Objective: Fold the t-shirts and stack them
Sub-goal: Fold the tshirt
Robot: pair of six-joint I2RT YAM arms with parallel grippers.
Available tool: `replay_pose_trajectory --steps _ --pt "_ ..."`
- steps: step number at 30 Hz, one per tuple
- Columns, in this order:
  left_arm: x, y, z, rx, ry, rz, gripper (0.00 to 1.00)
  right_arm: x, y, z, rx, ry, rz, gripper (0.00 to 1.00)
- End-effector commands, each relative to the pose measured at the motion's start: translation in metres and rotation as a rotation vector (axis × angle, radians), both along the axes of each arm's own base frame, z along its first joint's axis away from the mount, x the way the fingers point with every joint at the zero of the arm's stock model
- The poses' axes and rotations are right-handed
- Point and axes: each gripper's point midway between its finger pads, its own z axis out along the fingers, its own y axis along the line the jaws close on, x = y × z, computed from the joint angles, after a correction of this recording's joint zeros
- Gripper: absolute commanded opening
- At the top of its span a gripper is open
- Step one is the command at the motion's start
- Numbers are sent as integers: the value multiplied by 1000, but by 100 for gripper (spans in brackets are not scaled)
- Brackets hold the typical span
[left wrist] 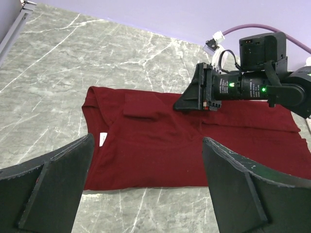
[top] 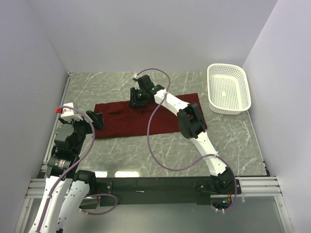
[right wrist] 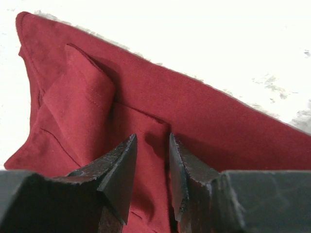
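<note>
**Top view.** Plain dark red cotton t-shirt (top: 121, 125) flat in a long band across the grey marbled desk (top: 233, 145), right end near the white plastic mesh basket (top: 228, 90). Right gripper (top: 137, 99) down on the far edge, probably to raise a fold. Left gripper (top: 98, 120) at the left end.

**Left wrist view.** Left gripper spread wide, holding nothing, poised by the collar end.

**Right wrist view.** Right gripper narrowed about a cloth ridge. Pinched or merely straddled: impossible to tell. Desk bleached by glare. Shirt's right end out of frame.
</note>
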Motion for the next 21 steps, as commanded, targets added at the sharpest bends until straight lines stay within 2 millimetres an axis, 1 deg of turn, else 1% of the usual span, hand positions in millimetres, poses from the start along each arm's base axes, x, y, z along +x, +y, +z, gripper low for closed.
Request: replay_pose_trajectory --steps 1,5,12,15,18,19,21 --pt "1 0 13 7 -62 -5 98 3 17 12 47 -39 19 38" --pt "1 -1 13 9 -60 -8 98 -2 17 7 47 -20 31 34" --pt "-1 0 15 4 -72 -5 98 -2 14 6 18 -23 10 33" --pt "-2 0 16 3 -78 -5 98 -3 13 4 -1 -24 -1 29" --pt "-3 0 16 3 -78 -5 98 -4 13 3 -3 -21 -1 20" --pt "-2 1 17 4 -80 -3 98 -3 13 5 -2 -27 -2 16" --pt "-2 0 15 7 -75 -5 98 -2 13 7 5 -31 4 11"
